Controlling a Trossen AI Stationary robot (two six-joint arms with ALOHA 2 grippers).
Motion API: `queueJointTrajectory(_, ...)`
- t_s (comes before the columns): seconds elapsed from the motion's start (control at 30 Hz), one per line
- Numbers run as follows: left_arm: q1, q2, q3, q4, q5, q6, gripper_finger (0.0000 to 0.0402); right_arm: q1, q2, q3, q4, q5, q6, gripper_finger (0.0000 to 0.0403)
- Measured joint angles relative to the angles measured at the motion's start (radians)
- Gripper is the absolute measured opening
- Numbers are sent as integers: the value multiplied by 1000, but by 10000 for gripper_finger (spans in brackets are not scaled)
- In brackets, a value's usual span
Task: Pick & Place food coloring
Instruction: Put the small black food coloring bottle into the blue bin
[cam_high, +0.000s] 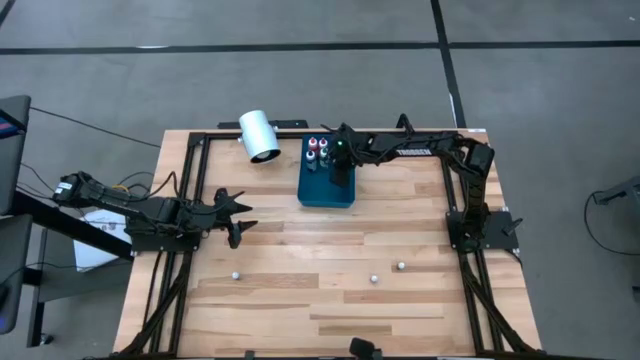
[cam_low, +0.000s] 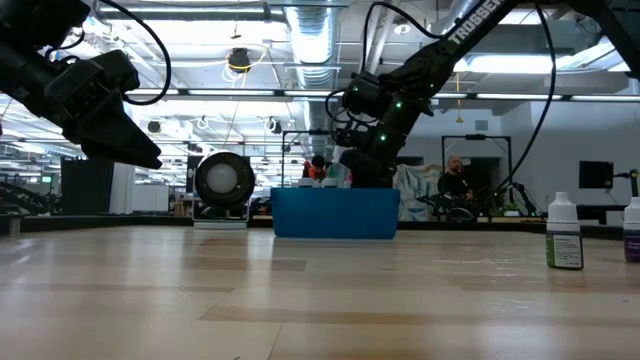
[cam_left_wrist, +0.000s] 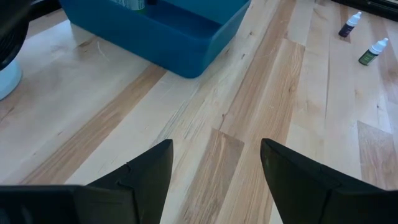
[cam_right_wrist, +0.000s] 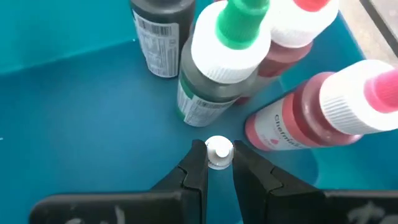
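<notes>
Three small food coloring bottles (cam_high: 374, 279) stand loose on the near boards of the table (cam_high: 300, 300). Farther in, at nine o'clock, the left gripper (cam_high: 238, 217) hovers released, fingers spread over bare wood. Toward twelve o'clock, the right gripper (cam_right_wrist: 218, 163) reaches into the blue tray (cam_high: 327, 192), clenched on a bottle's white cap (cam_right_wrist: 218, 151) beside upright bottles. At eleven o'clock lies the white cylinder (cam_high: 259, 135).
</notes>
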Motion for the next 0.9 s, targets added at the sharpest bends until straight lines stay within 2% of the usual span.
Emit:
queueJointTrajectory(0.2, 0, 0, 0, 0, 1, 0, 234, -10, 0, -2, 11, 1, 0, 48)
queueJointTrajectory(0.37, 0, 0, 0, 0, 1, 0, 234, -7, 0, -67, 102, 2, 31, 48)
queueJointTrajectory(0.7, 0, 0, 0, 0, 1, 8, 234, -8, 0, -70, 120, 10, 34, 48)
queueJointTrajectory(0.9, 0, 0, 0, 0, 2, 8, 234, -8, 0, -70, 117, 9, 25, 70)
